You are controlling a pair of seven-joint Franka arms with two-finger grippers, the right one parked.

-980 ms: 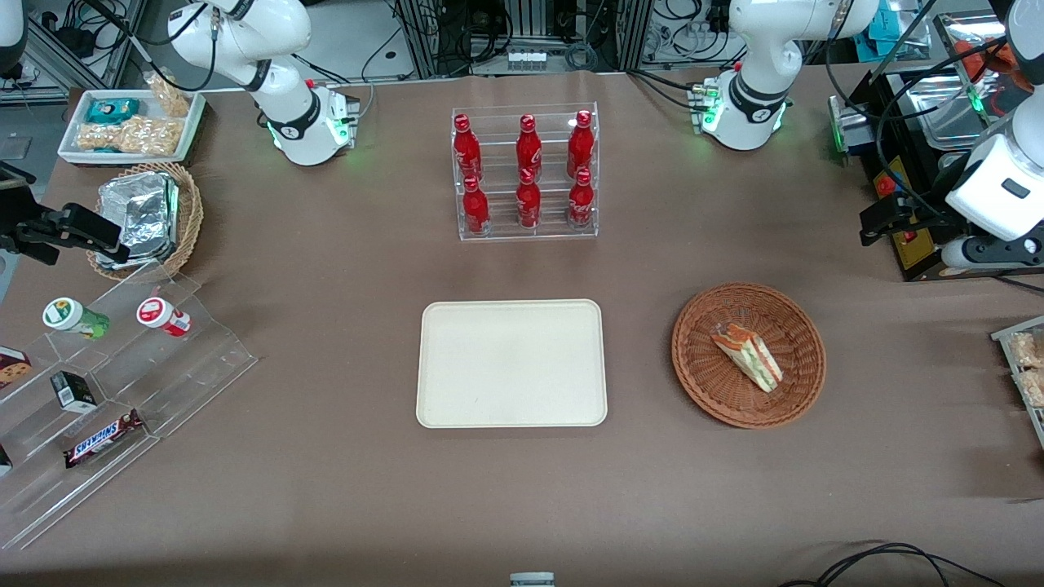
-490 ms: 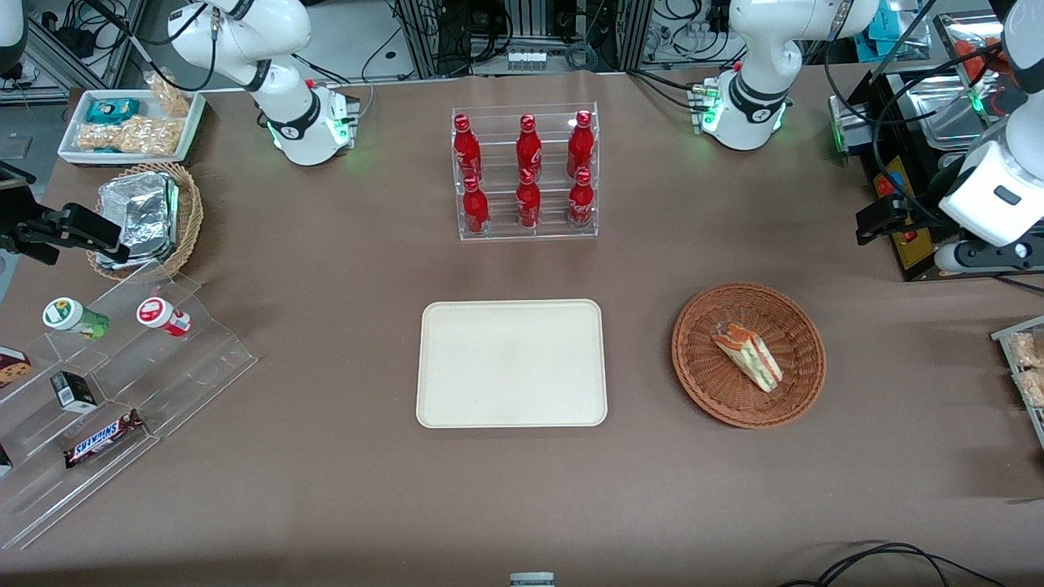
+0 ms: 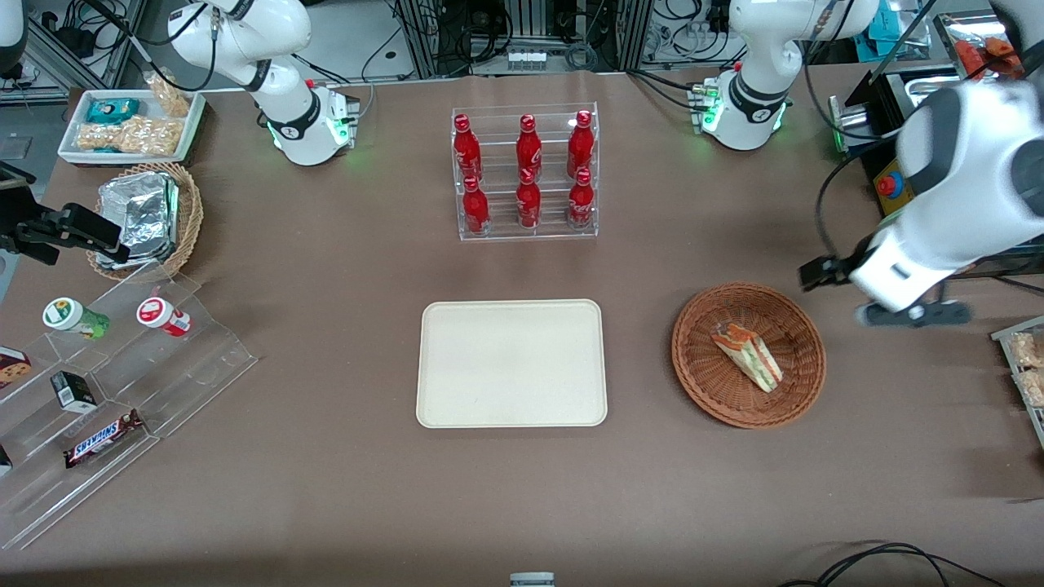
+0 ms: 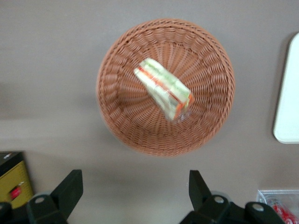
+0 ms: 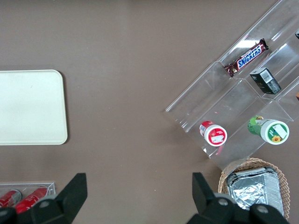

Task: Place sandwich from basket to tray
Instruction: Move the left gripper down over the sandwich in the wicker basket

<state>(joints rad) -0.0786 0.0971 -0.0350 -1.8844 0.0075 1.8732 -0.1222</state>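
The sandwich (image 3: 747, 355), a clear-wrapped wedge with green and orange-red layers, lies in the reddish-brown woven basket (image 3: 701, 379). The cream tray (image 3: 511, 363) sits bare beside the basket, toward the parked arm's end. My left gripper (image 3: 897, 289) hangs above the table just off the basket's rim, toward the working arm's end. In the left wrist view the gripper (image 4: 134, 186) is open, with only bare table between its fingers (image 4: 70, 186). The basket (image 4: 117, 116) and sandwich (image 4: 164, 89) lie past the fingertips, and a tray (image 4: 286, 107) edge shows.
A clear rack of red bottles (image 3: 526, 173) stands farther from the camera than the tray. A black box with a red button (image 3: 893, 187) sits near the working arm. A tan basket of foil packs (image 3: 147, 216) and a clear snack stand (image 3: 114, 383) are at the parked arm's end.
The left arm has come down lower over the table, with little sideways movement. Sandwich, basket and tray have not moved.
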